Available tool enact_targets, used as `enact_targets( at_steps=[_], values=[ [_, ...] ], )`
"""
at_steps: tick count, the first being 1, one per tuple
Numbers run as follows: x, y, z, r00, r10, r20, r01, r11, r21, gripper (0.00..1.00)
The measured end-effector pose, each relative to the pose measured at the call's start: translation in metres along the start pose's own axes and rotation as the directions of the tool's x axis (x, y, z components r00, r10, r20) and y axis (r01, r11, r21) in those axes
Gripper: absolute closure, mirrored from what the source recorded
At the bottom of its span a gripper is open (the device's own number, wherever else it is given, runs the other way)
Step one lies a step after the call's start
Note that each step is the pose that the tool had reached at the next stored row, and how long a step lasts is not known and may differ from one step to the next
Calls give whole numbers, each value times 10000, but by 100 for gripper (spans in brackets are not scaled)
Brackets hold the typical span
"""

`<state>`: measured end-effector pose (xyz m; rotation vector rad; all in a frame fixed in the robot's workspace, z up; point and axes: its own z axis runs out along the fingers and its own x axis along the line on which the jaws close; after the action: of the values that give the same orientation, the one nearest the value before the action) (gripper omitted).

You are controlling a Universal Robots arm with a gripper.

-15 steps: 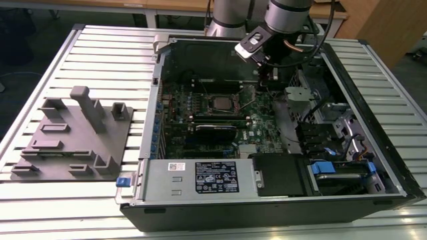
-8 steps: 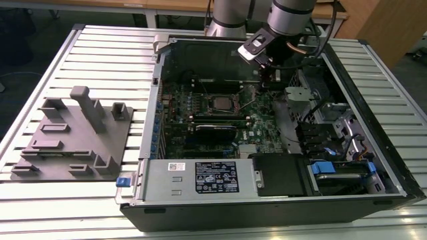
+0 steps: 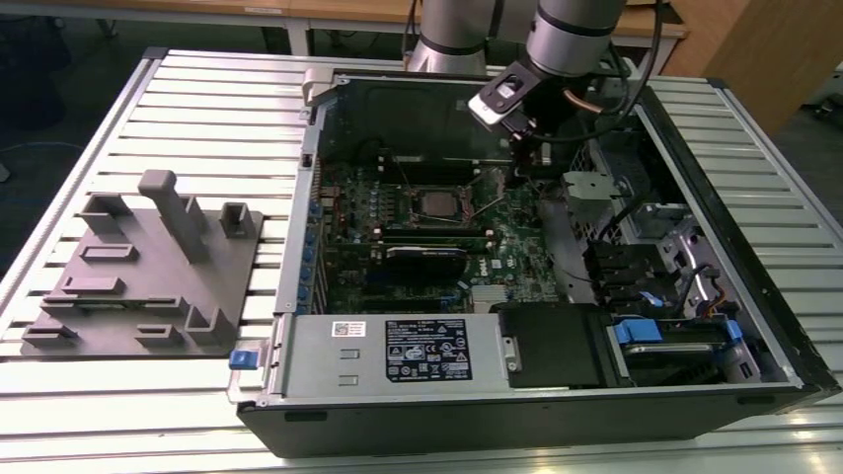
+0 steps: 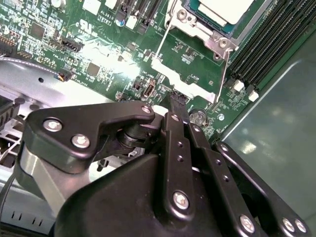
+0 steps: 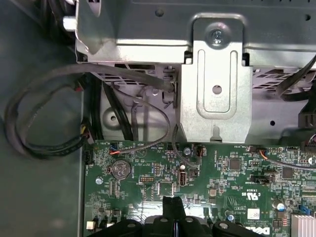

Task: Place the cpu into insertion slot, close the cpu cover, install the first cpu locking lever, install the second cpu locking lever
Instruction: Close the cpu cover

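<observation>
claw (image 4: 176,101) pinched shut, empty, close to thin lever (image 4: 225,66). cpu (image 4: 217,9) lying in slot (image 4: 202,30), near. danger maybe: tip slipping off lever, scraping green board (image 4: 44,19) or bumping cpu crooked.

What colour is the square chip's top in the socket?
Pale silver-grey, the flat square cpu; second wrist view.

Cpu (image 4: 223,9): pale silver top, seated flat in insertion slot (image 3: 410,203); silvery cpu cover (image 4: 197,27) frames it, green board (image 4: 98,29) around.
</observation>
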<state>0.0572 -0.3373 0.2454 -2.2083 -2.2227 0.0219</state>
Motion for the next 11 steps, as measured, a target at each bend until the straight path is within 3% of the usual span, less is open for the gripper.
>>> enact_targets(
  at_steps=[11],
  values=[
    [0, -78, 13, 10000, -9, -9, 9, 10000, 3, 89]
  ],
)
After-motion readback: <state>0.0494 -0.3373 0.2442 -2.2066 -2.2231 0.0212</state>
